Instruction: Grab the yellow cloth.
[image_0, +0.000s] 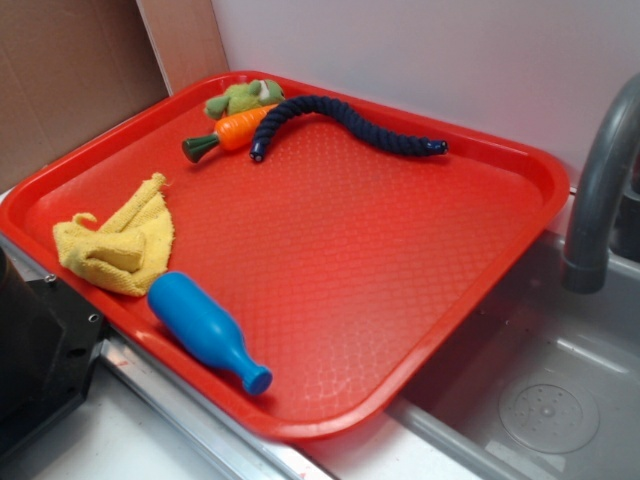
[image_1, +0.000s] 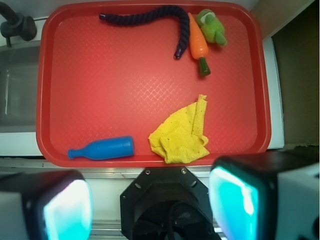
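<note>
The yellow cloth (image_0: 115, 240) lies crumpled on the red tray (image_0: 400, 260) near its front-left edge. In the wrist view the cloth (image_1: 182, 134) is at the tray's (image_1: 100, 80) near edge, just above the robot's black base. My gripper (image_1: 150, 205) is high above the scene, well back from the cloth. Its two fingers (image_1: 67, 210) with teal pads stand wide apart and hold nothing. The gripper does not show in the exterior view.
A blue bottle (image_0: 208, 330) lies beside the cloth at the tray's front. A plush carrot (image_0: 235, 130), a green plush toy (image_0: 243, 97) and a dark blue rope (image_0: 345, 122) lie at the far side. A grey faucet (image_0: 600, 190) and sink (image_0: 545, 400) are to the right.
</note>
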